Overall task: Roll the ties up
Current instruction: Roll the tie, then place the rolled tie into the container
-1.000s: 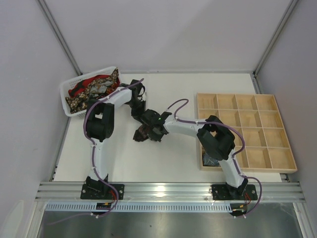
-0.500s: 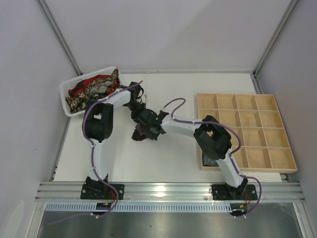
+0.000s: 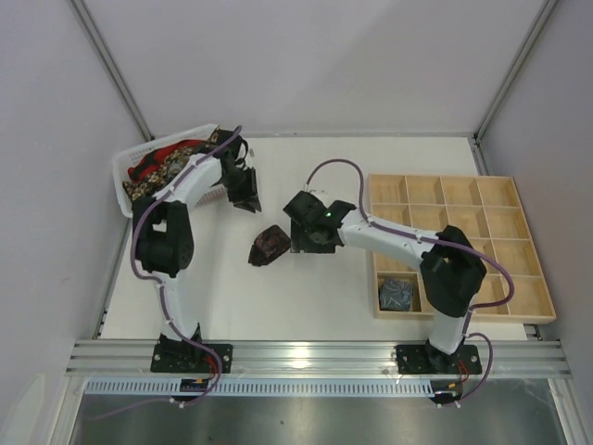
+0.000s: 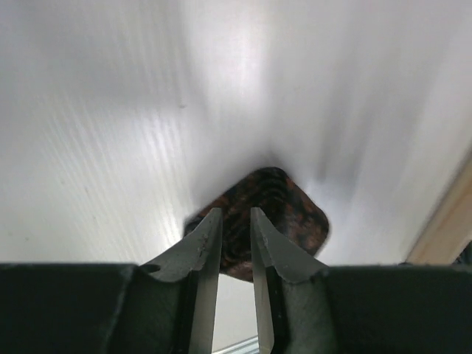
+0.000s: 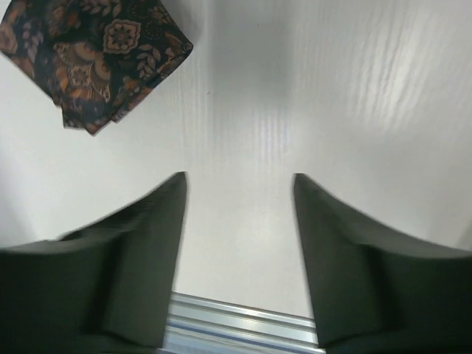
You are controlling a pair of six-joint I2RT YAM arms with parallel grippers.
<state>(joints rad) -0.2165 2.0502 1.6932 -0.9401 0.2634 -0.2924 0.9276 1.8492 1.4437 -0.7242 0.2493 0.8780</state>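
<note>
**Rolled tie lay free on the table, both grippers off it**

The rolled tie [image 3: 269,246], dark brown-maroon with an orange pattern, sat near the middle of the table [image 3: 278,306] as a soft, loosely wound bundle. Neither arm touched it. The right gripper [image 5: 240,177] hovered just beside it at 3 o'clock, with its jaws spread wide and nothing between them. The left gripper [image 4: 234,214] hung well apart from it at 11 o'clock, with its jaws all but closed to a thin slit and holding nothing.

More ties [image 3: 176,159] were heaped in the basket [image 3: 123,185] at 10 o'clock on the table. At 3 o'clock stood the wooden tray [image 3: 463,176], with 1 grey-blue coil [image 3: 398,292] in its near-left compartment.

The bundle would probably be very light, limp and rather slick. It has no stiffness of its own, so it would likely unwind if lifted by a loose end or an outer layer. The safest hold looked to be across the whole coil, with 1 finger on each flat side. The pinch should be firm enough to keep the layers together but not so hard that they splay.
</note>
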